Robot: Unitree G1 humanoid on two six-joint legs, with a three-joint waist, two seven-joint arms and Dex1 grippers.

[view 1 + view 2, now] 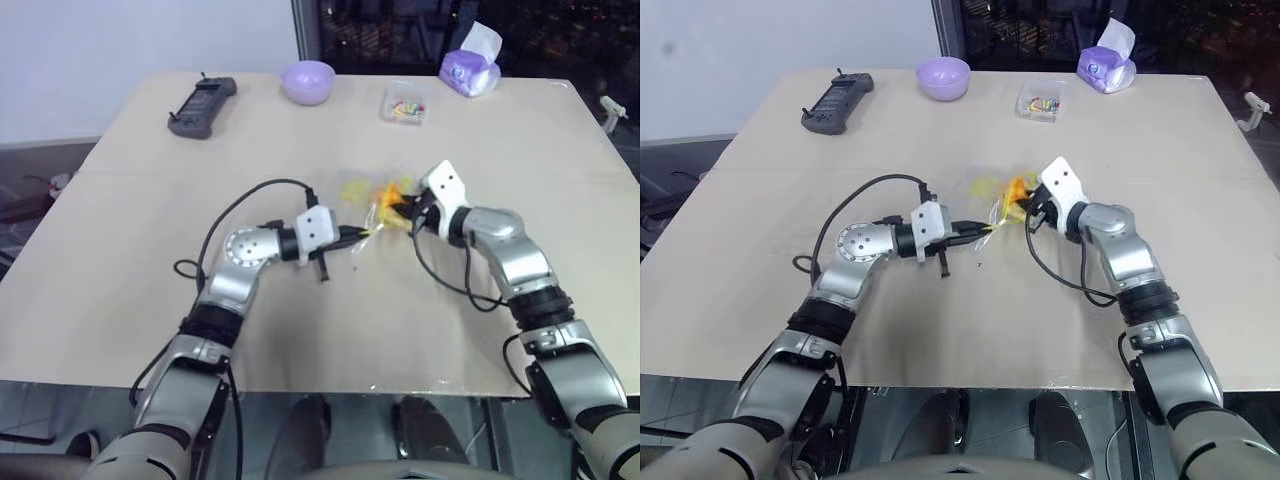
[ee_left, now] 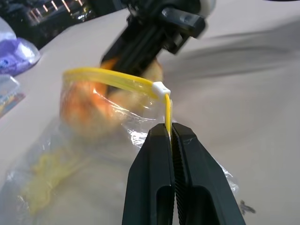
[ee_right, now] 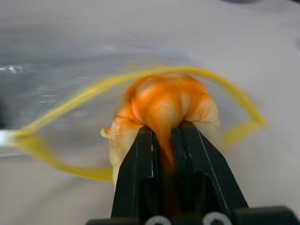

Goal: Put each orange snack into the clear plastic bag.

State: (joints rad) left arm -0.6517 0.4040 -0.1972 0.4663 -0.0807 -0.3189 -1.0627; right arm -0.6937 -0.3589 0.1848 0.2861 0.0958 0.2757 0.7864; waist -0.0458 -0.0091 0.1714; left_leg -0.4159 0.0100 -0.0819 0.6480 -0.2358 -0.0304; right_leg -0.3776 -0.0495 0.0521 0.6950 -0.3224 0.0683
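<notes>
Right gripper (image 3: 164, 140) first: its two black fingers are clamped on a soft orange-yellow snack bun (image 3: 164, 101), pinching it so the dough bulges out above the fingertips. That bun sits right in the mouth of the thin see-through plastic bag (image 2: 93, 154), with the bag's bright yellow zip strip (image 2: 108, 77) looping around it. On the other side, the left gripper (image 2: 169, 136) has its fingers pressed together on the zip strip, just below the small white slider (image 2: 160, 87), holding that edge of the bag up off the tabletop. Both grippers meet near the middle of the beige table (image 1: 150, 300), left one reaching rightward, right one reaching in from the right. A second yellowish piece (image 2: 47, 173) lies blurred inside the bag. Over on the far side: a lilac round bowl (image 1: 307, 81), a small clear box of colourful bits (image 1: 405, 104), a purple tissue pack (image 1: 470, 68), and at far left a black handheld controller (image 1: 202, 106).
</notes>
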